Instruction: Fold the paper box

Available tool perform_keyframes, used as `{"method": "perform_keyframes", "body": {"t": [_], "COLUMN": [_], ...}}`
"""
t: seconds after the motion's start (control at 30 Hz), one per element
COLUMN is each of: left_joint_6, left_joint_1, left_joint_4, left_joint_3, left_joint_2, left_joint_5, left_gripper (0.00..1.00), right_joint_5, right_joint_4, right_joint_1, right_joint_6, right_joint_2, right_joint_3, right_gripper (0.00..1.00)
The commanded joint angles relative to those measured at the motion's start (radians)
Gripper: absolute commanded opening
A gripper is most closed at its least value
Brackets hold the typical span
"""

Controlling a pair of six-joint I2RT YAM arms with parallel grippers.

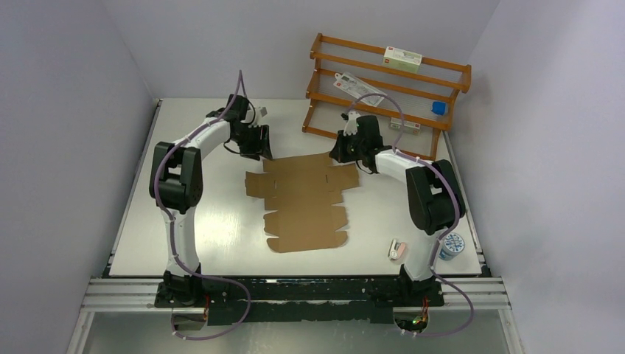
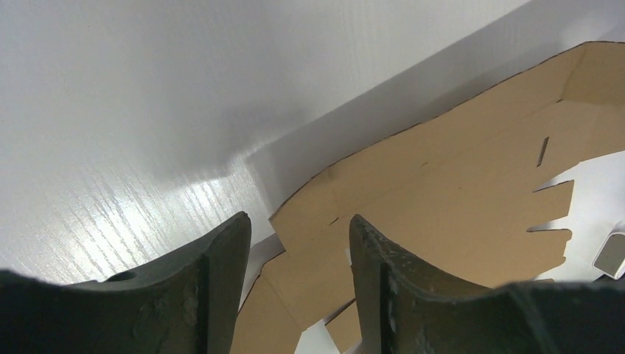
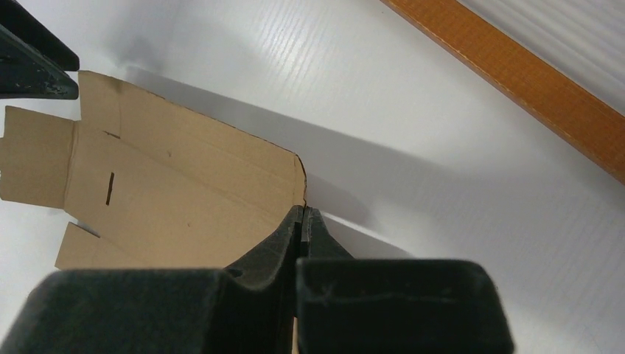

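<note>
Right fingers [image 3: 284,243] pressed together, seemingly pinching the paper box [image 1: 306,203] at its far corner, likely to raise that flap for a fold. Left fingers [image 2: 221,273] apart, straddling the opposite far corner, not gripping. Sheet otherwise flat on tabletop [image 1: 206,221], spreading nearward from both; wooden rack [image 1: 387,88] beyond.

Brown paper box [image 1: 302,203]; white table [image 1: 199,221]; bluish lid [image 1: 438,108], perhaps

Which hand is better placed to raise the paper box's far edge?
Right. The right hand is shut on the far right corner of the paper box; the left hand is open, merely straddling its corner.
</note>
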Motion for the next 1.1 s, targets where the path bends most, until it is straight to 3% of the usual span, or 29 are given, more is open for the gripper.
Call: {"method": "perform_keyframes", "body": {"t": [0.0, 0.33, 0.63, 0.8, 0.93, 1.07], "left_joint_6": [-0.007, 0.009, 0.017, 0.012, -0.002, -0.029], "left_joint_1": [0.005, -0.015, -0.054, -0.08, -0.125, -0.165], "left_joint_4": [-0.009, 0.009, 0.023, 0.051, 0.102, 0.218], "left_joint_3": [-0.005, -0.019, -0.045, -0.077, -0.135, -0.246], "left_joint_2": [0.007, 0.037, 0.01, -0.056, -0.13, -0.24], "left_joint_5": [0.003, 0.073, 0.084, 0.022, -0.075, -0.171], "left_gripper": [0.56, 0.45, 0.23, 0.1, 0.06, 0.05], "right_joint_5": [0.032, 0.036, 0.057, 0.076, 0.084, 0.092], "right_joint_4": [0.037, 0.054, 0.058, 0.05, 0.036, -0.013], "right_joint_1": [0.006, 0.009, 0.016, 0.021, 0.026, 0.03], "right_joint_6": [-0.001, 0.009, 0.01, 0.011, 0.011, -0.004], "right_joint_2": [-0.047, -0.081, -0.126, -0.162, -0.203, -0.261], "right_joint_3": [-0.021, -0.056, -0.082, -0.104, -0.125, -0.132], "right_gripper": [0.0, 0.0, 0.0, 0.0, 0.0, 0.08]}}
